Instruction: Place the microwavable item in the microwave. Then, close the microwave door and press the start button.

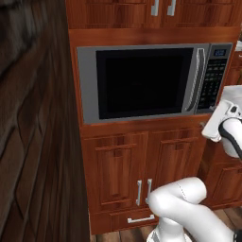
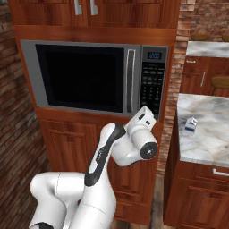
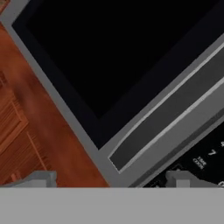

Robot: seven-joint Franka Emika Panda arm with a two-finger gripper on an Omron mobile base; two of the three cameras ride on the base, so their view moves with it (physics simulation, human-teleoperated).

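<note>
The microwave (image 1: 87,85) (image 2: 29,74) sits built into wooden cabinetry, and its door (image 1: 144,82) (image 2: 80,74) (image 3: 109,52) is shut, the window dark. A curved silver handle (image 1: 198,80) (image 2: 130,80) (image 3: 170,118) runs down the door's right side, beside the black keypad panel (image 1: 212,78) (image 2: 152,87) (image 3: 205,157). My gripper (image 3: 113,180) is open and holds nothing. It hangs close in front of the door's lower right corner, near the handle's lower end. The microwavable item is out of view.
Wooden cabinet doors (image 1: 116,170) (image 2: 67,147) fill the space below the microwave. A marble counter (image 2: 210,134) stands to the right, with a small white-and-blue carton (image 2: 191,124) on it. A dark brick wall (image 1: 33,123) rises close on the left.
</note>
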